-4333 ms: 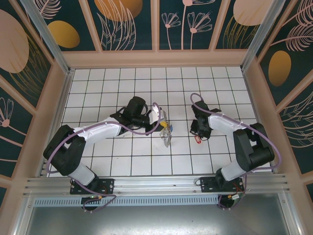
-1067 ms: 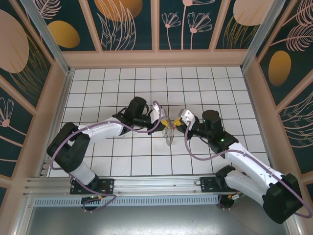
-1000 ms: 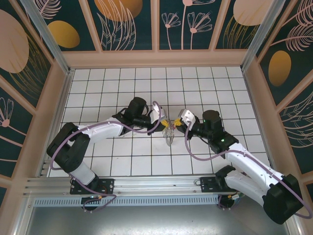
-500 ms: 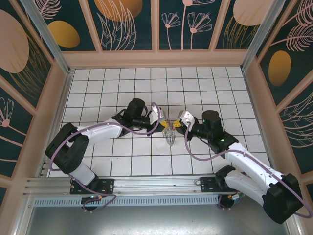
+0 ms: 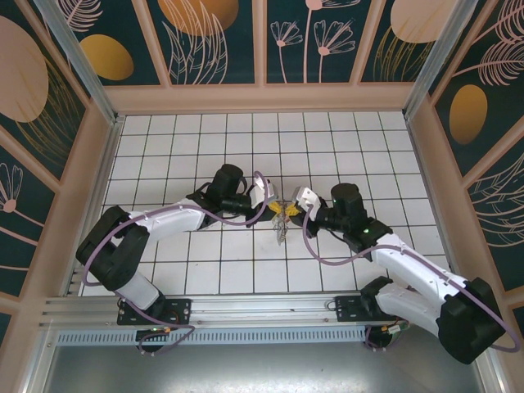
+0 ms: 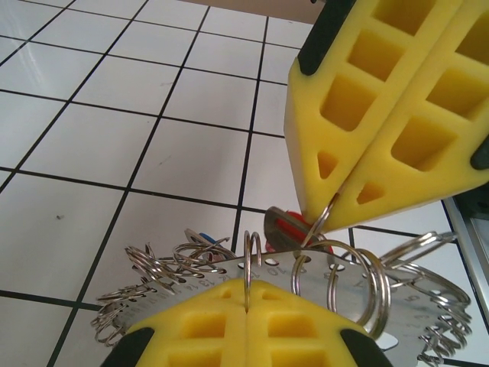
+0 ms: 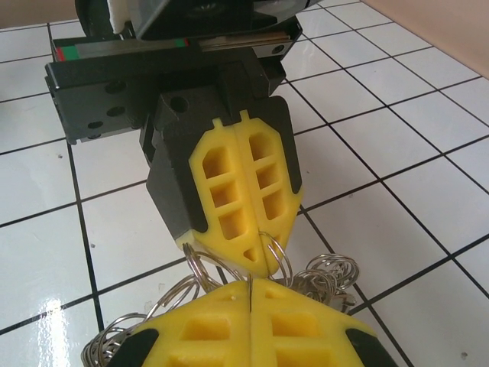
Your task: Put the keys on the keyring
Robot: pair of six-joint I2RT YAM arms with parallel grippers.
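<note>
Nothing legible — marks on the keyring (image 6: 275, 269) rim too small.

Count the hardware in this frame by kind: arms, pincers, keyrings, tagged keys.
Arms: 2 (left arm, right arm)
Pincers: 2, both shut (left pincer, right pincer)
Keyring: 1
Red-tagged key: 1 clearly visible; other keys too unclear to count
Total: 6

It was a robotics lab cell: a white gridded desk (image 5: 164, 139) walled by leaf-printed panels (image 5: 217, 41) on aluminium framing (image 5: 246, 304), with the left arm (image 5: 164, 221) and right arm (image 5: 409, 264) bolted down.
</note>
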